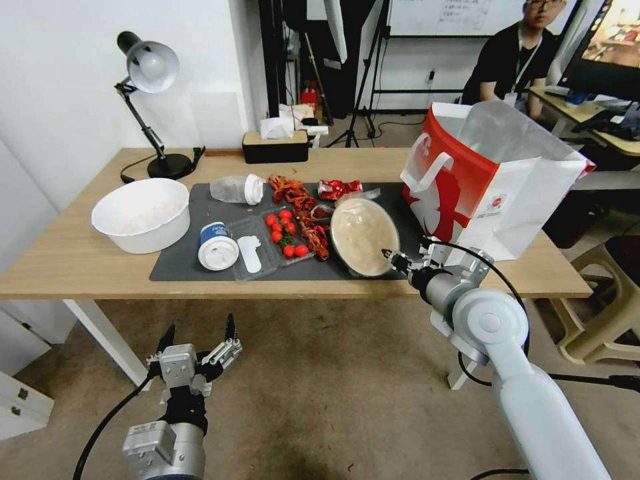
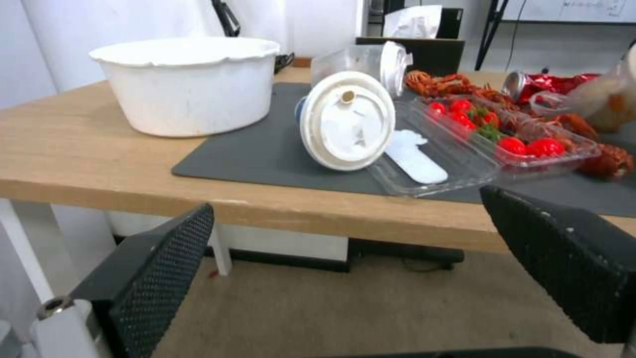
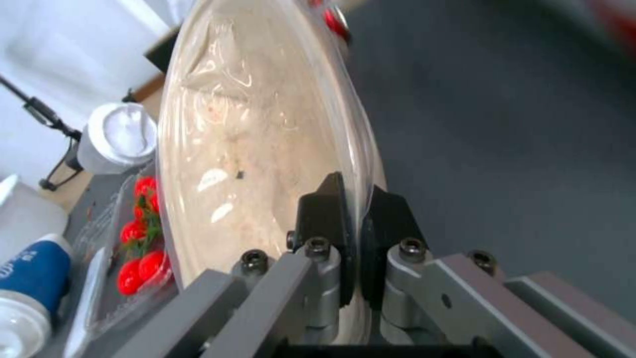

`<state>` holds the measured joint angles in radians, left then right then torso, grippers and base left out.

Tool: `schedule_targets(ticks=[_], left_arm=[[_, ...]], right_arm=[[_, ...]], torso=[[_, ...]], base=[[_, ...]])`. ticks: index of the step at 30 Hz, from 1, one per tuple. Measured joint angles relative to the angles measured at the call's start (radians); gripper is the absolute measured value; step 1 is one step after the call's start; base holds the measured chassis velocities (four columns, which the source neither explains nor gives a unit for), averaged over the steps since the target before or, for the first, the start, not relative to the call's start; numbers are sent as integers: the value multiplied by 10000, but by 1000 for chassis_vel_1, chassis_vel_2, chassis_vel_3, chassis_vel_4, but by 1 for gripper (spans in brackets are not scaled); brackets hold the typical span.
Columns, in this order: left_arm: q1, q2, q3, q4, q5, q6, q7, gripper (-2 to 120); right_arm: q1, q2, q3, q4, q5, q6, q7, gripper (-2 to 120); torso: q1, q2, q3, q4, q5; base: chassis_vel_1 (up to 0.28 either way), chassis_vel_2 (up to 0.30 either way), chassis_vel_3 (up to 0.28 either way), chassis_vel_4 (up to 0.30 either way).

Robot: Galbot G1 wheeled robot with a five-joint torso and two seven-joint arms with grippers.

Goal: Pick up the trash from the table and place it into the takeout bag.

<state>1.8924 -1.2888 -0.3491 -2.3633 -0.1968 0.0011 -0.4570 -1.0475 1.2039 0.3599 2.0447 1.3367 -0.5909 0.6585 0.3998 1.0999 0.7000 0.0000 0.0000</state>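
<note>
My right gripper (image 1: 395, 259) is shut on the near rim of the beige bowl (image 1: 363, 237), which is tilted steeply over the dark mat (image 1: 180, 263). In the right wrist view the fingers (image 3: 328, 211) pinch the film-covered bowl (image 3: 252, 134). The red and white takeout bag (image 1: 493, 180) stands open just right of it. On the mat lie a blue-white lidded cup (image 1: 217, 245), a clear white-capped container (image 1: 237, 189), a crushed red can (image 1: 339, 189), red shells (image 1: 303, 213) and a clear tray of tomatoes (image 1: 283, 233). My left gripper (image 1: 200, 337) is held open in front of the table's front edge.
A large white bowl (image 1: 141, 213) sits on the table (image 1: 67, 253) left of the mat. A black desk lamp (image 1: 150, 73) and a tissue box (image 1: 275, 143) stand at the back. A beige stool (image 1: 610, 300) is on the floor at the right.
</note>
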Motion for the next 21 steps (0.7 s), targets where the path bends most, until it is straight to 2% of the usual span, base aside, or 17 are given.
schedule_targets(ticks=[2, 5, 7, 8, 10, 11, 12, 14, 15, 17, 18, 21], left_arm=[[2, 3, -7, -7, 0, -10, -12, 100], [6, 18, -84, -18, 3, -88, -77, 100], [6, 18, -87, -20, 7, -98, -81, 100], [-3, 4, -96, -24, 22, -135, -96, 100], [-21, -31, -122, -30, 37, -157, -141, 100], [-21, -31, -122, -30, 37, -157, -141, 100], [-22, -48, -147, -43, 49, -159, -160, 100], [-8, -94, -160, -68, 105, -169, -170, 100], [-8, -94, -160, -68, 105, -169, -170, 100], [27, -147, -165, -90, 144, -177, -179, 100], [49, -177, -169, -93, 147, -163, -188, 100], [54, -198, -164, -93, 148, -159, -190, 100]], right_arm=[[-18, -1, -11, 8, -103, 35, -109, 0], [-170, -201, -99, 172, -1327, 241, -1015, 0], [-201, -250, -102, 219, -1561, 271, -1174, 0], [-333, -501, -58, 460, -2528, 456, -1931, 0], [-500, -1102, 262, 855, -4625, 1298, -4096, 0], [-500, -1102, 262, 855, -4625, 1298, -4096, 0], [-359, -1455, 388, 1058, -5316, 1845, -4564, 0], [241, -2078, 658, 1247, -5581, 2588, -4462, 0], [241, -2078, 658, 1247, -5581, 2588, -4462, 0], [1265, -2769, 734, 978, -5892, 3054, -3321, 0], [1828, -3131, 662, 768, -6142, 2913, -2448, 0], [2185, -3430, 649, 502, -6620, 2739, -1978, 0]], torso=[[0, 0, 0, 0, 0], [0, 0, 0, 1, 0], [0, 0, 0, 1, 0], [0, 0, 0, 0, 1], [0, 0, -1, -1, -1], [0, 0, -1, -1, -1], [0, 0, 0, -2, 4], [0, 2, 0, 0, 0], [0, 2, 0, 0, 0], [0, 2, 0, 0, 3], [1, 1, 0, 3, -1], [2, 2, 0, 3, 0]], base=[[0, 0, 0, 0], [0, 0, 0, 0], [0, 0, 0, 0], [0, 0, 0, 0], [0, 0, 0, 0], [0, 0, 0, 0], [0, 0, 0, 0], [0, 0, 0, 0], [0, 0, 0, 0], [0, 0, 0, 0], [0, 0, 0, 0], [0, 0, 0, 0]])
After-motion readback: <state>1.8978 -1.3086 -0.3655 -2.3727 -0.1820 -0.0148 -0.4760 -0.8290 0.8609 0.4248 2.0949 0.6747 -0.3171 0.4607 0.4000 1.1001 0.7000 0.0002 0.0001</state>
